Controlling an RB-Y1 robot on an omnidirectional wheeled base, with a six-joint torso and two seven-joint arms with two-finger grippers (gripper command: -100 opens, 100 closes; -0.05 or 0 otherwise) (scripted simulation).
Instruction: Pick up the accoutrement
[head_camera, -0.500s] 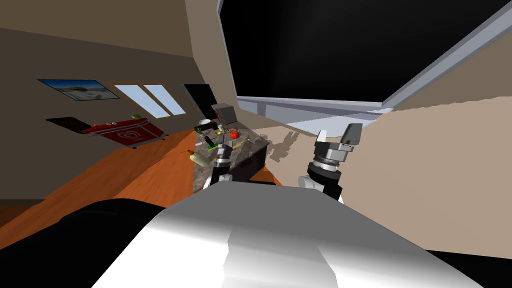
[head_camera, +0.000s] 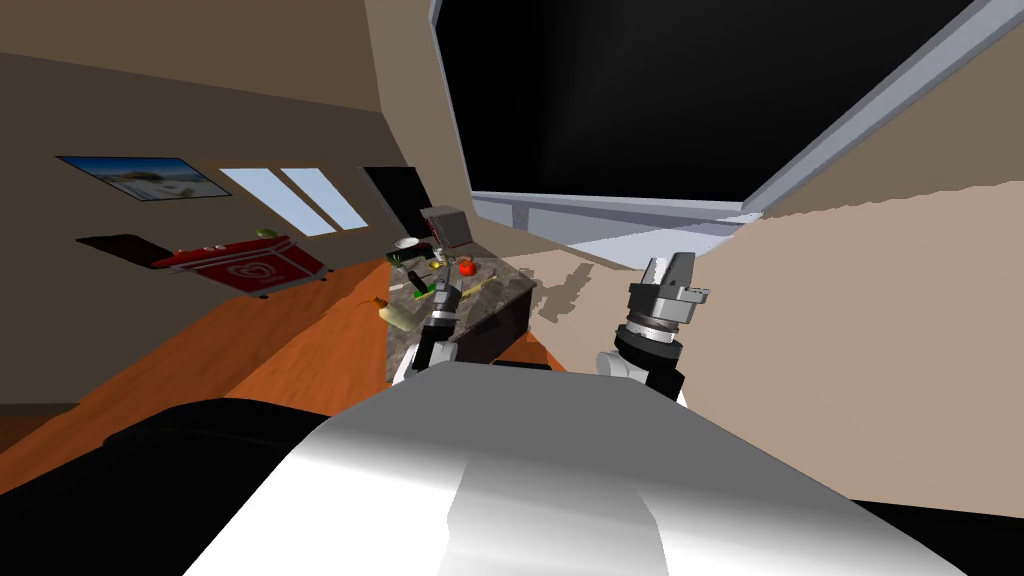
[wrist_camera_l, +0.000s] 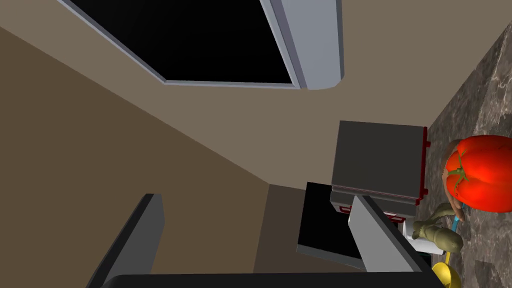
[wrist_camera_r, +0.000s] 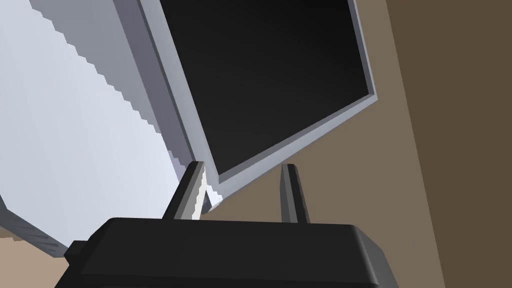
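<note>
**Checker:** Which thing is the target, and what does it look like?

**Me:** I take it to be the small scoop. It has a round yellow bowl and a thin blue handle. My hand's dark body cuts off part of the bowl, so I can't tell its full shape.

**Checker:** Where is it?

**Me:** It's lying on the mottled grey-brown counter, near the red tomato, with the handle running toward the tomato. An olive, knobbly lump overlaps the handle. I can't tell if it's touching or just in front. There's a white cup just beside the lump and a dark grey box with red trim behind both.

**Checker:** Left pincer?

**Me:** The left gripper is over the counter, spread wide, with nothing between the blades. The scoop sits just outside one of its fingers, not between the two. I see no contact with it.

**Checker:** Right one?

**Me:** The right gripper is held up, well apart from the counter, in front of a beige wall. The gap between its blades is narrow, and there's nothing in it.
</note>
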